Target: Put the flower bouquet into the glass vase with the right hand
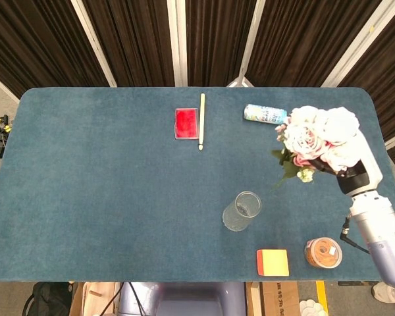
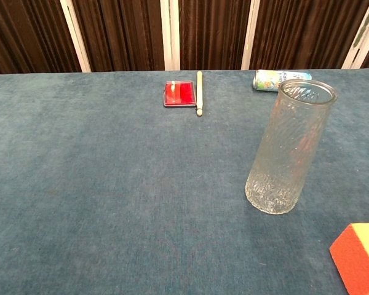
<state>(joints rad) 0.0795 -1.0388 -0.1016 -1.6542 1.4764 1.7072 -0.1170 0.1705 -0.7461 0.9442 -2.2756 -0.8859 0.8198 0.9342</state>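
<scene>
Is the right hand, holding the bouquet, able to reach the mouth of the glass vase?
Probably yes: nothing stands between the bouquet in the right hand and the upright, open glass vase.

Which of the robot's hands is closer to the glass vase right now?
The right hand. It holds the flower bouquet up and to the right of the glass vase, not yet over it. The left hand is in neither view.
</scene>
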